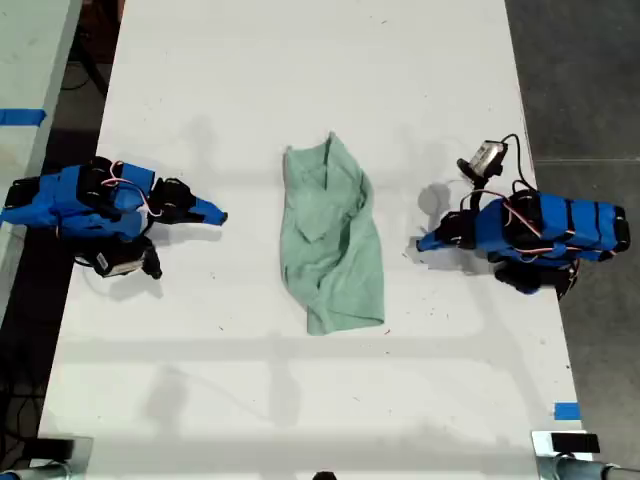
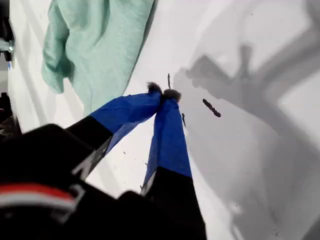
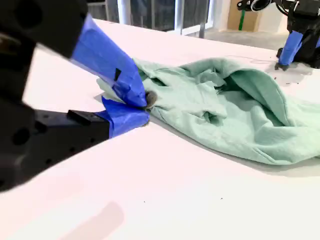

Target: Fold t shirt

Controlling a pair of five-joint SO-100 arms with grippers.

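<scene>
The t shirt (image 1: 332, 235) is a pale mint-green, wrinkled bundle lying lengthwise in the middle of the white table (image 1: 300, 60). It also shows in the first wrist view (image 2: 100, 45) and the second wrist view (image 3: 235, 110). My first gripper (image 1: 420, 243) (image 2: 164, 92) rests on the table at the exterior view's right, a short gap from the shirt's edge, shut on nothing. At the exterior view's left, my second gripper (image 1: 221, 215) (image 3: 146, 105) points at the shirt, also shut and empty, a little farther off.
Small dark scuff marks (image 2: 211, 107) dot the table by my first gripper. A blue tape strip (image 1: 565, 410) marks the table's edge at the exterior view's lower right. Dark floor runs along both long sides, with a second table (image 1: 30, 60) at the exterior view's left.
</scene>
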